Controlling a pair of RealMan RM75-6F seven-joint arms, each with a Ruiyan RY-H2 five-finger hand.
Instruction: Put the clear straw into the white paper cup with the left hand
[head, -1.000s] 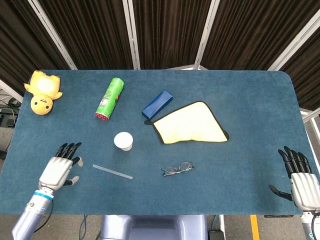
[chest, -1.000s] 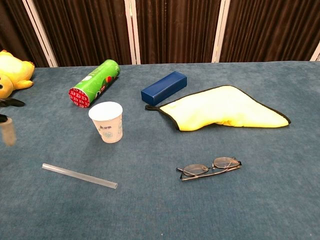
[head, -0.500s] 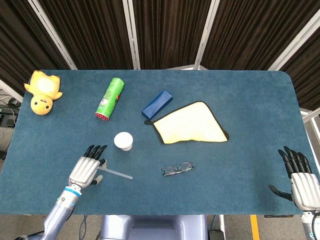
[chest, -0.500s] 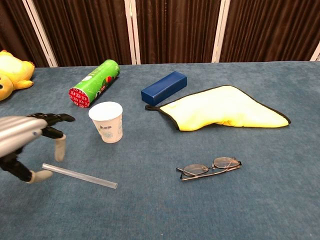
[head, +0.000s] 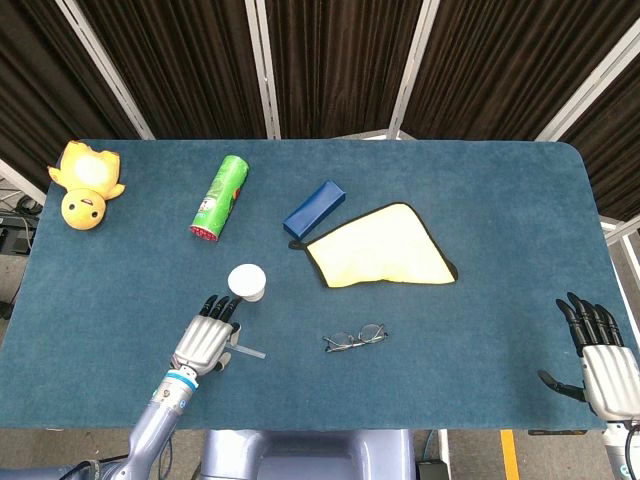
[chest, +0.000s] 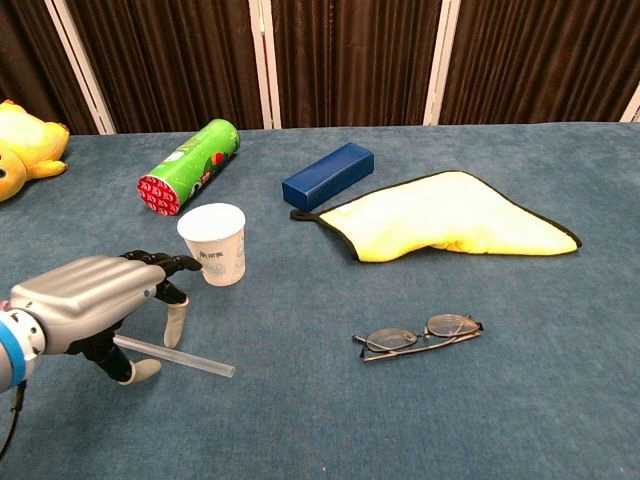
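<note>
The clear straw (chest: 190, 359) lies flat on the blue table, in front of the upright white paper cup (chest: 213, 244). In the head view only the straw's right end (head: 252, 352) shows past my left hand (head: 207, 342). That hand (chest: 100, 305) hovers over the straw's left half with thumb and index finger pointing down and the other fingers forward, holding nothing; its fingertips reach close to the cup's base. My right hand (head: 598, 358) rests open at the table's front right corner, far from both, and is outside the chest view.
Folded glasses (chest: 416, 335) lie right of the straw. A yellow cloth (chest: 450, 222), blue box (chest: 328, 175) and green can (chest: 189, 166) lie behind the cup. A yellow plush toy (head: 86, 183) sits at the far left corner.
My left hand has moved right along the front of the table, from the left edge to above the straw. The straw, cup and right hand have not moved.
</note>
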